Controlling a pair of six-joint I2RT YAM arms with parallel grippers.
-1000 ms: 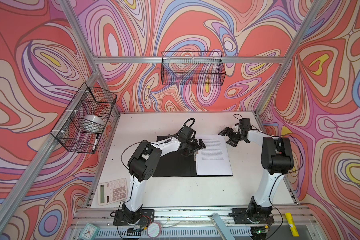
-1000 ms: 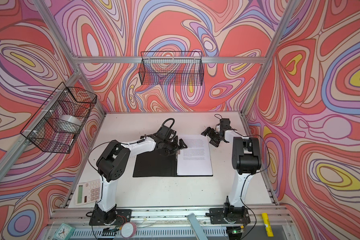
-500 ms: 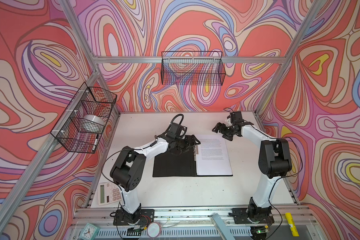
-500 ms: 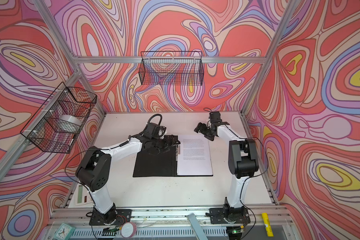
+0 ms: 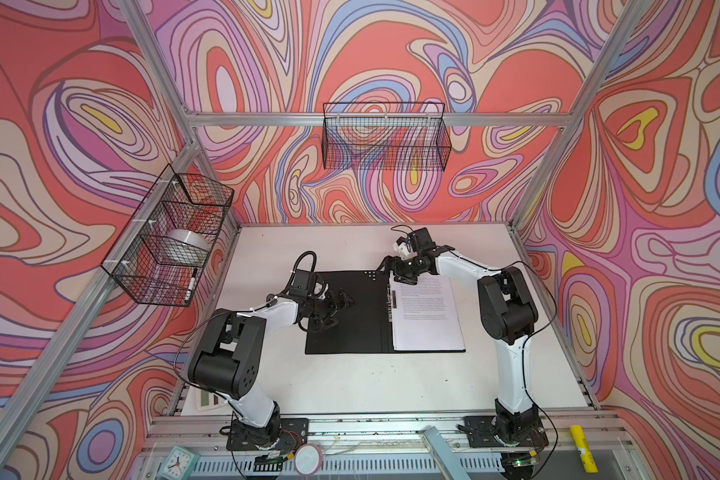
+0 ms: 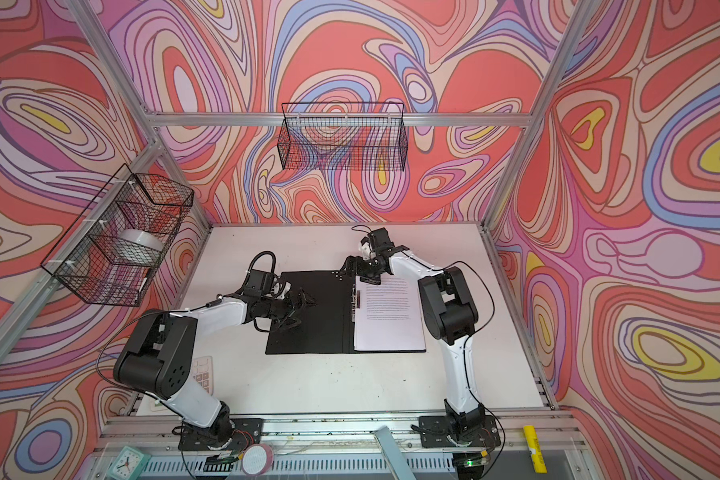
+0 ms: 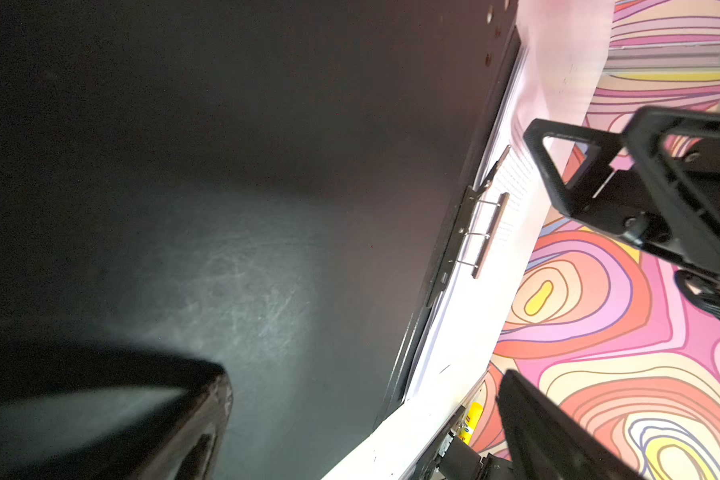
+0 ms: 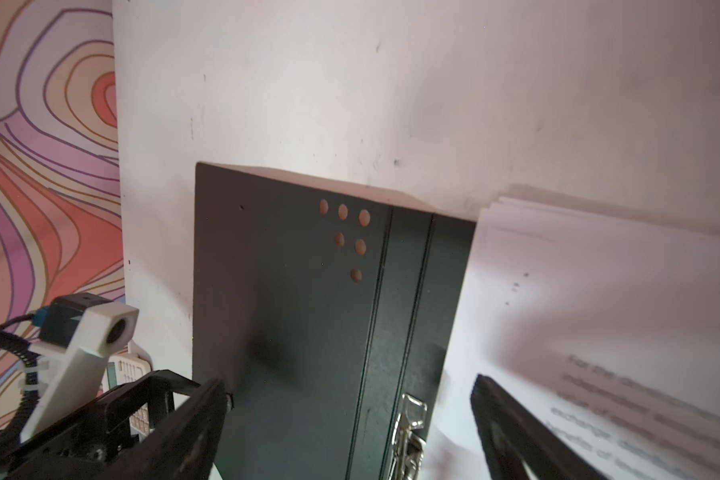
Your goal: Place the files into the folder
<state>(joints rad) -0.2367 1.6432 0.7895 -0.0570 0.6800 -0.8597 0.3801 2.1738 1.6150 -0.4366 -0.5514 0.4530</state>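
left gripper (image 5: 338, 309): wide open, holding nothing, low over the 9 o'clock half of the folder
right gripper (image 5: 396, 272): wide open too, holding nothing, at the folder's 12 o'clock edge, one finger over the files and one over the black cover
folder (image 5: 350, 336): lies open and flat in the middle of the table (image 5: 350, 386), black side up
files (image 5: 427, 320): one neat pile on the folder's 3 o'clock half, right beside the metal clip (image 5: 393, 299)
step now: i think the papers are in, so the cover has to be shut
how to do it well: slip a finger under the cover's 9 o'clock edge, lift it slowly and swing it over to 3 o'clock; move the right gripper away first so the cover does not bump it; do not push the pile crooked
counts: two grippers, one folder, one clip, one pile of files (a few sheet edges show, too close to count), six dots (image 8: 339, 239) in the folder corner, one calculator (image 6: 202, 372) at 7 o'clock
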